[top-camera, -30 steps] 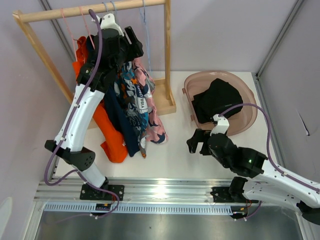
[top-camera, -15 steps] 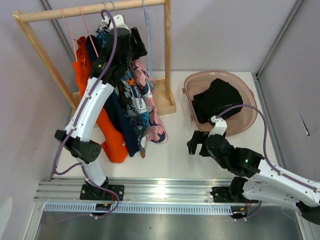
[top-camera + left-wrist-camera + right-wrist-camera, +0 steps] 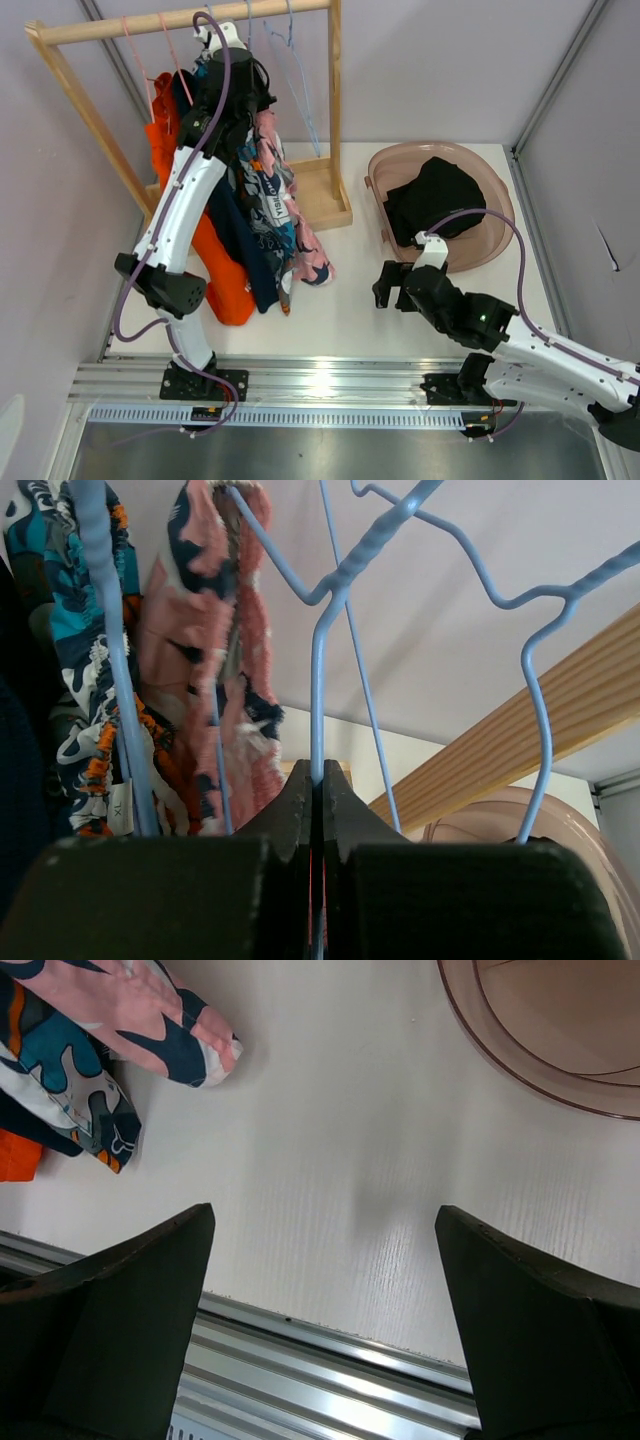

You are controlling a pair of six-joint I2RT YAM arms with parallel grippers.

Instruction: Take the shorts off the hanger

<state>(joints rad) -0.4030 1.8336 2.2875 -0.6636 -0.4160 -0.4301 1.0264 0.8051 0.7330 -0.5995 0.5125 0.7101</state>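
Note:
Several shorts hang in a bunch from the wooden rack (image 3: 335, 100): orange (image 3: 215, 270), navy (image 3: 238, 235), teal-orange-white print (image 3: 272, 195) and pink floral (image 3: 310, 245). Black shorts (image 3: 435, 195) lie in the brown basin (image 3: 500, 235). My left gripper (image 3: 252, 92) is high by the rail. In the left wrist view it (image 3: 320, 772) is shut on the upright wire of a blue hanger (image 3: 318, 680), with the pink floral shorts (image 3: 215, 660) and the teal print shorts (image 3: 70, 630) hanging just left. My right gripper (image 3: 392, 285) hovers low over the table, open with nothing between its fingers (image 3: 325, 1220).
The rack's wooden post (image 3: 520, 735) runs just right of the held hanger, and more blue hanger wires (image 3: 300, 80) hang in front of it. The rack's base (image 3: 320, 195) sits on the table. An aluminium rail (image 3: 320, 1360) runs along the near table edge below my right gripper.
My left gripper moved sideways and slightly down and shut on the blue hanger wire. The blue hanger swung out to the right. The right arm barely shifted.

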